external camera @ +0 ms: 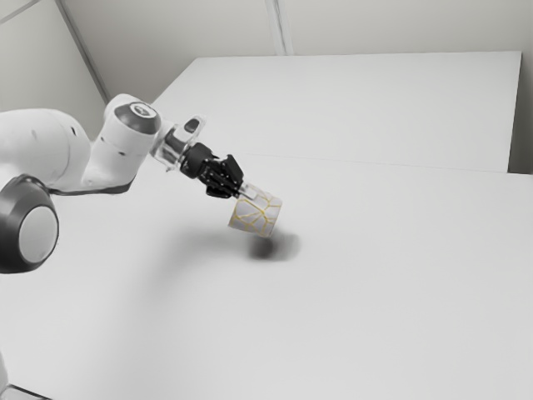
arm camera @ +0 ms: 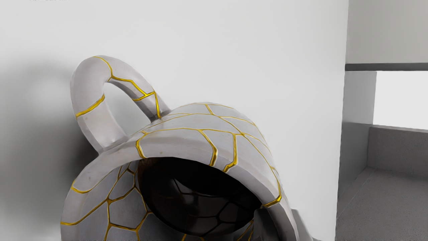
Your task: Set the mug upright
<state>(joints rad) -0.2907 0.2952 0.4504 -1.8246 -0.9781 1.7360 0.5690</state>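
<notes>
The gripper (external camera: 243, 192) pinches the tilted mug (external camera: 255, 214) by its wall, nearly closed — exterior view: shadow (external camera: 265, 248) beneath the mug; wrist view: the mug's handle (arm camera: 88, 87) and dark inside.

The arm (external camera: 117, 162) comes from the exterior view's left, over the worktop (external camera: 375, 292). At its end are the fingers (external camera: 249, 192), one inside the mug (external camera: 256, 215) and one outside, with the mug's wall between them. The mug is tilted, above the worktop. Behind, on the far side, is a panel (external camera: 358, 108).
</notes>
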